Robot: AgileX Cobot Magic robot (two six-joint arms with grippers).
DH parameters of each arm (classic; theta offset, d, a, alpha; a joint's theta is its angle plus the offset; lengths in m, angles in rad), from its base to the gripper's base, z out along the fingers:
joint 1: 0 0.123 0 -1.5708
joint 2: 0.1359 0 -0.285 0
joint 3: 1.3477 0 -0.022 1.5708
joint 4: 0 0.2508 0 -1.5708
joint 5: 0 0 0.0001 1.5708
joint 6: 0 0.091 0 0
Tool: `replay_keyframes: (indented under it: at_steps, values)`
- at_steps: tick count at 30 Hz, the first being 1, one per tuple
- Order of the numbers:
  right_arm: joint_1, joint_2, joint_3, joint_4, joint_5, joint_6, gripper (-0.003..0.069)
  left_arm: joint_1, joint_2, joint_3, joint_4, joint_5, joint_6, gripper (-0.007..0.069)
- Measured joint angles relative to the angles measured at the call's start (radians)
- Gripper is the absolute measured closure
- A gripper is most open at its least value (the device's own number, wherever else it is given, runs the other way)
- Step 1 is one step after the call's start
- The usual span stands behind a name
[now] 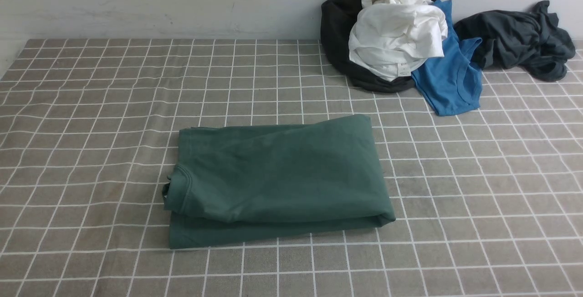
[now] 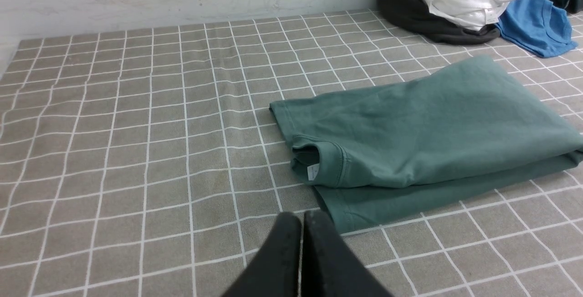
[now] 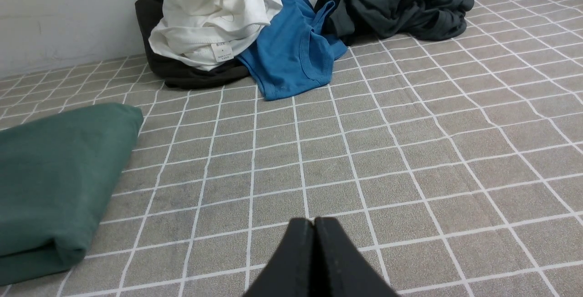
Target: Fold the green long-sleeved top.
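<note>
Green long-sleeved top (image 1: 282,174) lies folded in a rectangle on the checked tablecloth (image 1: 91,105), collar to the robot's left. Left gripper (image 2: 301,224) and right gripper (image 3: 314,228) both clenched, empty, above the cloth.

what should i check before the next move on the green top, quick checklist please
1. Dark forest-green cotton long-sleeved top lies as a compact folded rectangle: ok.
2. Sleeves tucked in, none trailing out: ok.
3. Ribbed collar with white neck label sits at the robot's left edge of the stack: ok.
4. Lower layer pokes out beyond the upper along the near edge, so edges are not flush: not ok.
5. Left end effector shut, holding nothing, off the cloth: ok. Right end effector the same: ok.
6. Pile of white shirt, bright blue shirt and dark charcoal-grey garment is apart from the top: ok.
</note>
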Motion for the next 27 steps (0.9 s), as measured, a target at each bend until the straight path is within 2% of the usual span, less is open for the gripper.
replay_keyframes:
  at_steps: [17, 22, 23, 24, 27]
  values:
    - [0.000, 0.000, 0.000, 0.000, 0.000, 0.000, 0.0673, 0.000, 0.000, 0.014, 0.000, -0.010, 0.000, 0.0632]
    - [0.000, 0.000, 0.000, 0.000, 0.000, 0.000, 0.0673, 0.038, 0.000, 0.153, 0.007, -0.239, 0.004, 0.0632]
    - [0.000, 0.000, 0.000, 0.000, 0.000, 0.000, 0.0673, 0.042, 0.000, 0.153, 0.007, -0.239, 0.005, 0.0632]
    - [0.000, 0.000, 0.000, 0.000, 0.000, -0.001, 0.0673, 0.082, 0.000, 0.216, 0.007, -0.344, 0.010, 0.0632]
    - [0.000, 0.000, 0.000, 0.000, 0.000, -0.001, 0.0673, 0.164, 0.000, 0.328, 0.007, -0.506, 0.011, 0.0632]
